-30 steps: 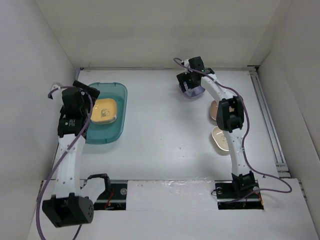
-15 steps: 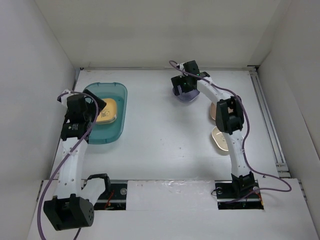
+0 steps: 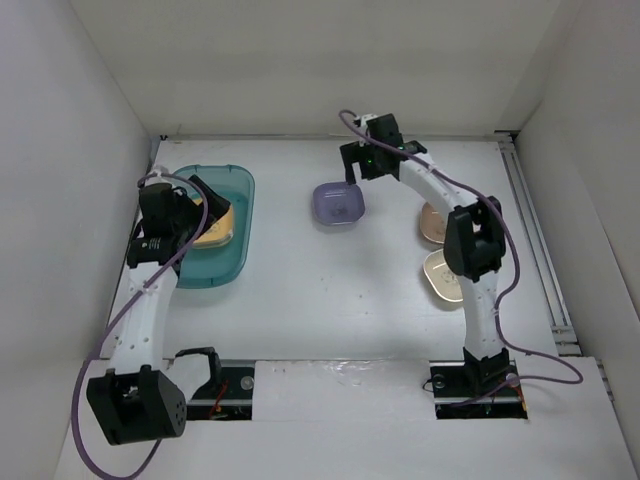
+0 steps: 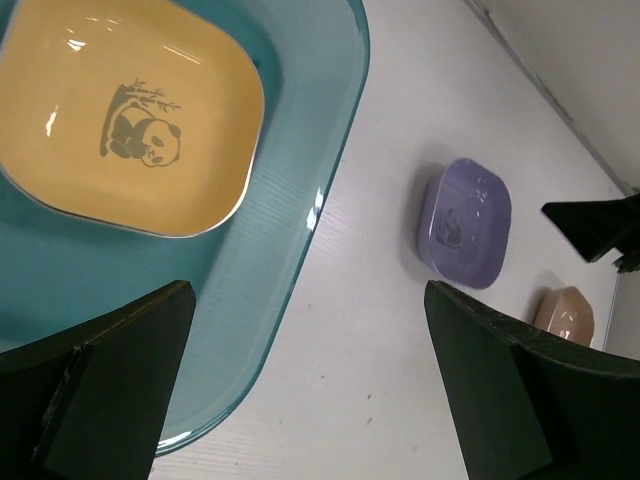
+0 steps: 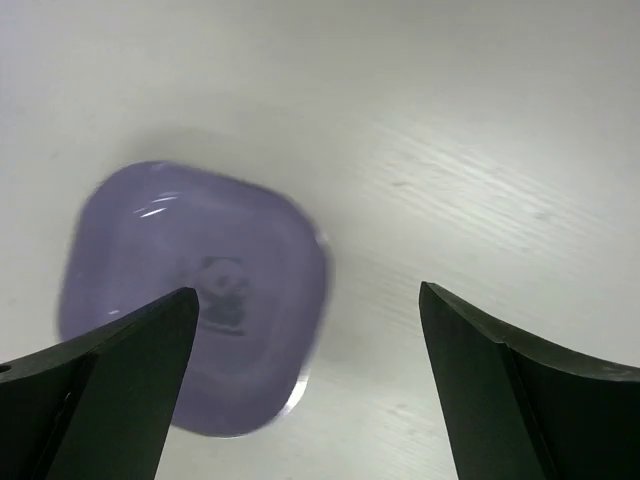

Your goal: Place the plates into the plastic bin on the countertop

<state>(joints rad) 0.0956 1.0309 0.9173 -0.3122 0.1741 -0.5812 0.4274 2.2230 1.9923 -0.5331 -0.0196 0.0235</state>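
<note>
The teal plastic bin (image 3: 230, 268) stands at the left of the white countertop (image 3: 330, 300) and holds a yellow-orange plate (image 3: 214, 226) with a panda motif. My left gripper (image 3: 208, 205) is open and empty above the bin's right side; its wrist view shows the bin (image 4: 295, 240), that plate (image 4: 130, 110) and the open gripper (image 4: 310, 400). A purple plate (image 3: 338, 204) lies flat on the countertop, also in the left wrist view (image 4: 465, 222). My right gripper (image 3: 356, 163) is open and empty just behind it. In the right wrist view the gripper (image 5: 310, 390) is over the blurred purple plate (image 5: 190, 290).
A brown plate (image 3: 431, 222) and a cream plate (image 3: 438, 276) lie at the right, partly hidden by my right arm. The brown one shows in the left wrist view (image 4: 565, 312). White walls bound the surface on three sides. A rail (image 3: 535, 240) runs along the right edge.
The purple plate has moved left and nearer, out from under my right gripper, and now lies free. My left gripper has swung right over the bin.
</note>
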